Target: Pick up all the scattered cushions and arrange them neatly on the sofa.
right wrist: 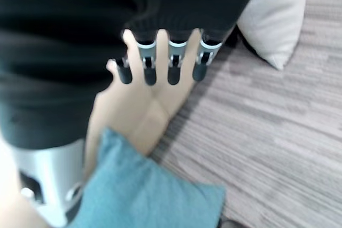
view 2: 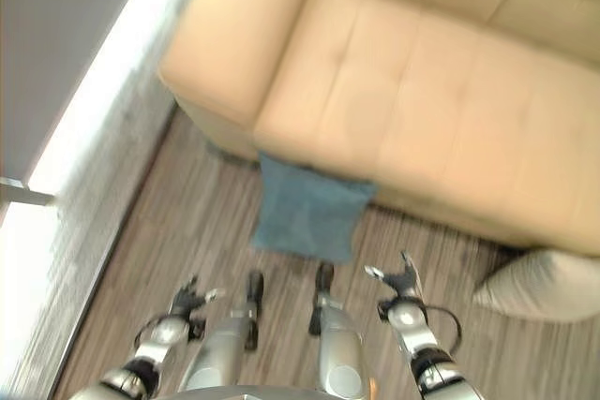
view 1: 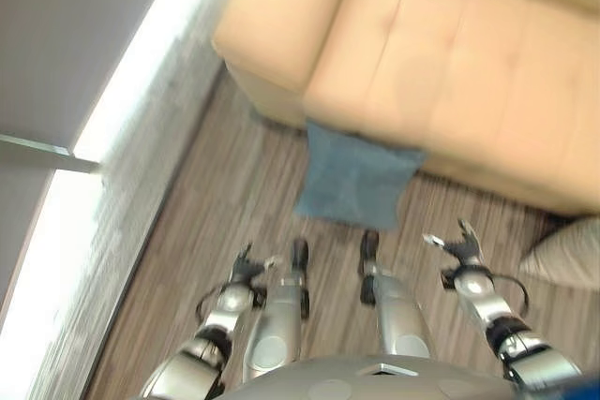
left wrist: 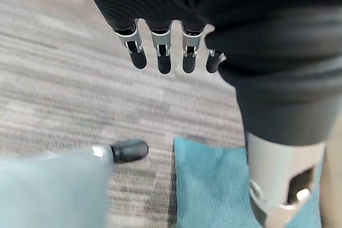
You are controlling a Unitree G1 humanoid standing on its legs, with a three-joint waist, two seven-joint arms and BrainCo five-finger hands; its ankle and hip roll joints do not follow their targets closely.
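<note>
A blue cushion (view 1: pixel 354 177) leans on the wooden floor (view 1: pixel 206 222) against the front of your tan sofa (view 1: pixel 450 53), ahead of and between your two hands. Your left hand (view 1: pixel 246 267) hangs over bare floor, fingers (left wrist: pixel 160 57) loosely straight and holding nothing. Your right hand (view 1: pixel 459 245) is likewise relaxed and empty, apart from the cushion. A beige cushion (view 2: pixel 544 285) lies on the floor to your right, beside the sofa.

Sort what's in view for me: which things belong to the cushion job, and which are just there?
Job things: blue cushion leaning on the sofa front, beige cushion on the floor to the right, tan sofa, left hand and right hand, both open and holding nothing.

Just there: wood floor, white wall.
</note>
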